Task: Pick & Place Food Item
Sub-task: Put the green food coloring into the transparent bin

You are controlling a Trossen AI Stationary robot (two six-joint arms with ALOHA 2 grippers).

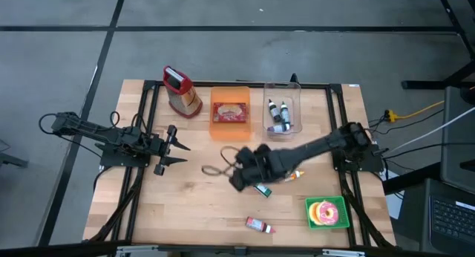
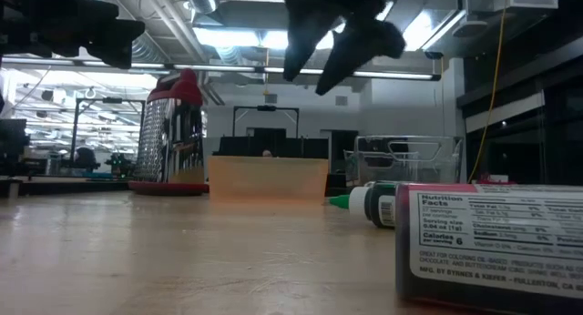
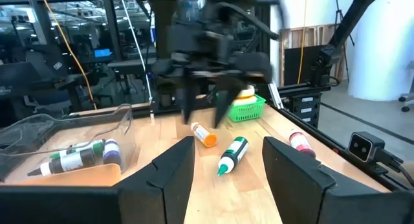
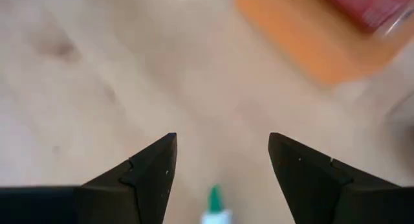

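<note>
Mostly undone: right gripper [image 4: 220, 160] spread and empty above table [image 1: 185, 205], green-tipped bottle [image 4: 213, 208] just below the gap between fingers. Left gripper [image 1: 175, 147] parked apart, fingers open, empty. Still needed: descend, pinch bottle, carry to clear bin [image 1: 283, 90].

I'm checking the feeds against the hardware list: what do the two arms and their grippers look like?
Both arms are black, jointed links with dark cables looped along them. The left gripper ends in two slim, pointed black fingers. The right gripper has the same build; its wrist view shows the fingers as matte black wedges with a small notch on each outer edge. No markings are legible.
</note>
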